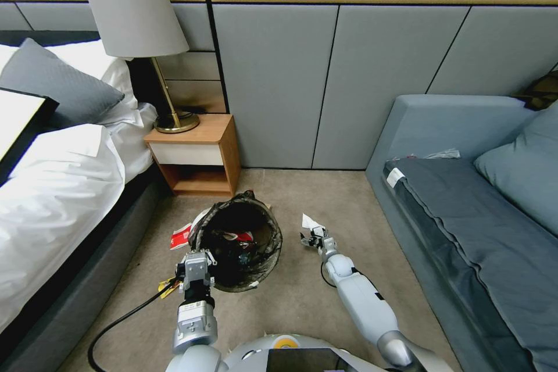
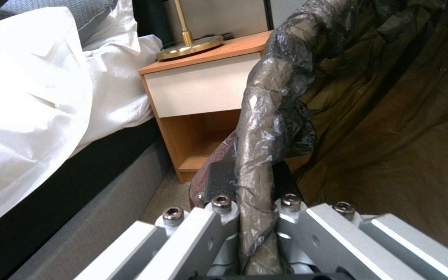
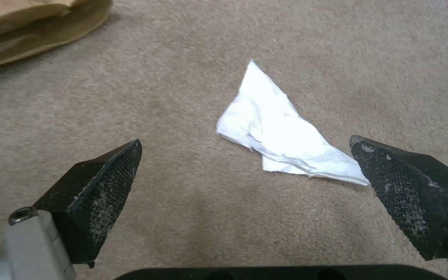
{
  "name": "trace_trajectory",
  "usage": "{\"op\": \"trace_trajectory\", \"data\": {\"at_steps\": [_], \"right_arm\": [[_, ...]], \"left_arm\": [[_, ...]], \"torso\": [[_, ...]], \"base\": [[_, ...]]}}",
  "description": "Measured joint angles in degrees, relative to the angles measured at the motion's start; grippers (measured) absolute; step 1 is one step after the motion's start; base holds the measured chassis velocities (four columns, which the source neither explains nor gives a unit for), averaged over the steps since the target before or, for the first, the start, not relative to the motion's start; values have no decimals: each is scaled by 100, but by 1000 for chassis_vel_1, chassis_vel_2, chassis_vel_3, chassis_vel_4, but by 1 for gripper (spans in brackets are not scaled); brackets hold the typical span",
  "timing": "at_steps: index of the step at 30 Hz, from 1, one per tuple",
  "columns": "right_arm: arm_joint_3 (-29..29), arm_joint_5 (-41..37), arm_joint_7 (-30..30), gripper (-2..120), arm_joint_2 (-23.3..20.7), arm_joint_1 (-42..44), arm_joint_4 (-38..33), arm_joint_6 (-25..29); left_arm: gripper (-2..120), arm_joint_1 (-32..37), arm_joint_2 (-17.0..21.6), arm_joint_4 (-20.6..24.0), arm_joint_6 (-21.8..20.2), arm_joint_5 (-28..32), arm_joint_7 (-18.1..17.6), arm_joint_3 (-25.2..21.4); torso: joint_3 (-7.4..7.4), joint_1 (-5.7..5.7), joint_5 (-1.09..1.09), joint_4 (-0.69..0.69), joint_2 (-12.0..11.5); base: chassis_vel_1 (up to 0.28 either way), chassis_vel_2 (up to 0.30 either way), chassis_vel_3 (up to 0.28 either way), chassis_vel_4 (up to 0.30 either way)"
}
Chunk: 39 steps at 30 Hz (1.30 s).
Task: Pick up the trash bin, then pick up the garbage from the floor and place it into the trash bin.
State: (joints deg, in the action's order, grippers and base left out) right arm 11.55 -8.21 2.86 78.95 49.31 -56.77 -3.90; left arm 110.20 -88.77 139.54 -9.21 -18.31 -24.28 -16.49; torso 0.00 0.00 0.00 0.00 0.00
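Left gripper (image 1: 196,257) is clamped on the bin (image 1: 237,241) rim at the bin's 7 o'clock — its wrist view shows liner pinched between the jaws. Right gripper (image 3: 245,171) hangs spread over a white tissue (image 3: 281,134) on the carpet (image 3: 130,97), at the bin's 3 o'clock.

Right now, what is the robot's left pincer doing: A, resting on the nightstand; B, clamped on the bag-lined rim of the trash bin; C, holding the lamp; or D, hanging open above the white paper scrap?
B: the left pincer is shut on the bag-covered rim of the trash bin, while the open right pincer is the one by the white paper scrap on the carpet.
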Motion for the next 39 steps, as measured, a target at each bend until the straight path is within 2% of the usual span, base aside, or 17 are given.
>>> {"op": "trace_trajectory", "data": {"at_steps": [17, 20, 39], "right_arm": [[6, 67, -125, 100, 126, -698, 735, -413], [10, 61, -96, 100, 141, -866, 880, -623], [133, -122, -73, 100, 317, -1316, 1528, -1125]], "left_arm": [[0, 42, -29, -2, 16, -65, -19, -19], [0, 66, -49, -6, 16, -98, -23, -19], [0, 136, -77, -44, 30, -176, -48, -15]], "torso": [[0, 0, 0, 1, 0], [0, 0, 0, 0, 0], [0, 0, 1, 1, 0]], "base": [[0, 0, 0, 0], [0, 0, 0, 0], [0, 0, 0, 0]]}}
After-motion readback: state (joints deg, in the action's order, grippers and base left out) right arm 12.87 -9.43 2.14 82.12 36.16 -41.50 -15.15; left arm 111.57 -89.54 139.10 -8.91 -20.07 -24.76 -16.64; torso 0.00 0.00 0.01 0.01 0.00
